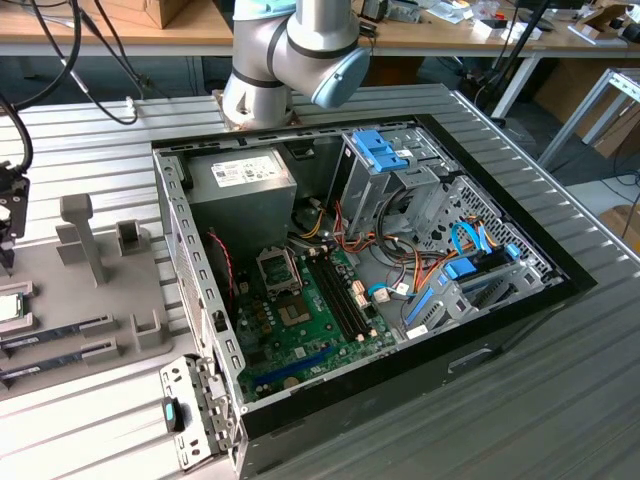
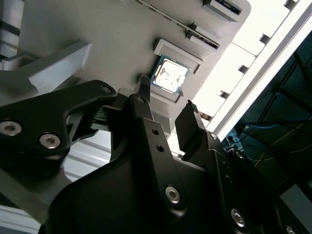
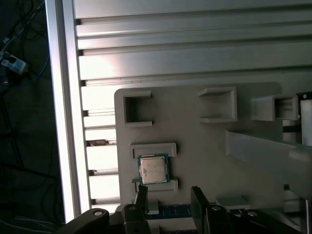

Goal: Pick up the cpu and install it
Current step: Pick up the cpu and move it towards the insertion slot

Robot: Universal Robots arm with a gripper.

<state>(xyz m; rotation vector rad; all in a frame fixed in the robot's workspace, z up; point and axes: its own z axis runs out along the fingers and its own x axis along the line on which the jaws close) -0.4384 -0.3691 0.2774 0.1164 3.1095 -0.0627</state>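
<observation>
**Cpu lies in its holder, released end effector just short of it**

The cpu (image 3: 154, 169), a small flat square chip with a silvery-grey metal top and a thin green rim, lies flat in a shallow nest between two raised lips of a pale grey moulded holder plate (image 3: 204, 161). It sits just beyond the fingertips of the black two-fingered end effector (image 3: 169, 195), apart from them and not between them. The fingers (image 3: 197, 197) are spread, with nothing held in the gap.

In the second wrist view the same chip (image 2: 169, 75) shows past the finger ends, and the black linkage of the end effector (image 2: 168, 100) hides much of the plate nearer the camera. In the first wrist view a blue-green memory stick (image 3: 170, 211) peeks out in the gap between the fingers, mostly covered by them.

In the exterior view the chip (image 1: 8, 306) and the end effector above it are both cut off at the exterior view's left edge, so the finger gap cannot be made out there. That view adds long narrow memory sticks (image 1: 60, 328) slotted in the plate near the end effector, and the ribbed aluminium bench (image 1: 110, 150) under everything. Well apart from the end effector lies an open black computer case (image 1: 500, 330), with a green motherboard (image 1: 310, 330) and its square metal-framed socket (image 1: 279, 268), just beside the grey and blue robot arm (image 1: 300, 50).
</observation>
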